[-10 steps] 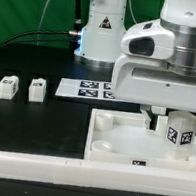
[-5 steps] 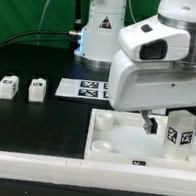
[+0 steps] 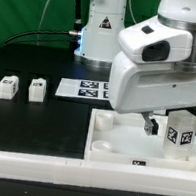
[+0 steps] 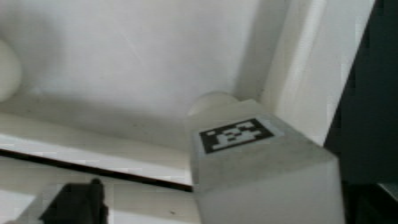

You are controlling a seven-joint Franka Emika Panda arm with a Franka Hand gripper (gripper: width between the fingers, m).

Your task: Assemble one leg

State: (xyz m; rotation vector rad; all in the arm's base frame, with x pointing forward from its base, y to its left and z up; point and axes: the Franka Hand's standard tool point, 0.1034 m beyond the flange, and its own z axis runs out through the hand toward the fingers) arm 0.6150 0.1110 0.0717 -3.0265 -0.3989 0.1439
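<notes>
Exterior view: arm has rotated over the last second, now static above the tray (image 3: 113, 154). Leg (image 3: 180, 131) stands upright in the tray's corner on the exterior view's right. Gripper (image 3: 153, 122) just beside it; fingers open. Wrist view shows leg (image 4: 258, 160) close, apparently not grasped. Judged: alignment before grasp.

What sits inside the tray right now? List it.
A leg with marker tags stands upright in the tray by its near corner on the exterior view's right. The arm covers the tray's edge behind it; the gripper shows beside the leg.
</notes>
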